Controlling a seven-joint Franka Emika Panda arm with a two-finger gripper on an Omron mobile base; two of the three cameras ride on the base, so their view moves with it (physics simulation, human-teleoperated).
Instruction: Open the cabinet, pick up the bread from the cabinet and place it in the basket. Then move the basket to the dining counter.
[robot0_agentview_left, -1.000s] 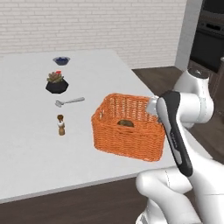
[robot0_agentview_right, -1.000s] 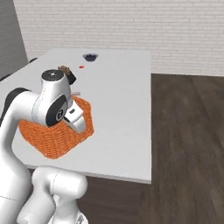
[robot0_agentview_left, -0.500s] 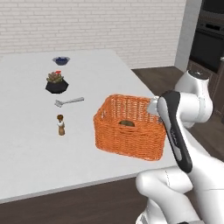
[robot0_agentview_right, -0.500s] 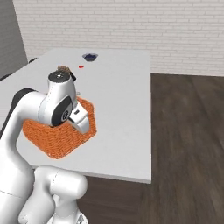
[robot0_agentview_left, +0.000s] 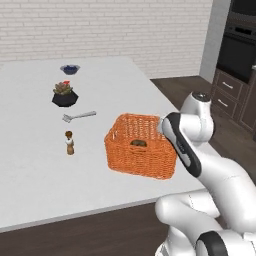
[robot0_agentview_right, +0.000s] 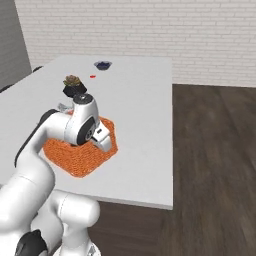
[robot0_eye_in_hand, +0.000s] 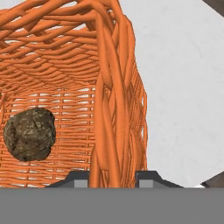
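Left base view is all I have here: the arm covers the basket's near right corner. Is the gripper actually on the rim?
Observer: Yes. In the hand view the gripper straddles the basket wall, one finger each side.
Operator: Is the bread flat on the bottom?
Observer: The bread lies on the woven floor, apart from the gripped wall.
Operator: How far from the counter's edge?
Observer: The right base view shows bare dining counter between basket and edge.
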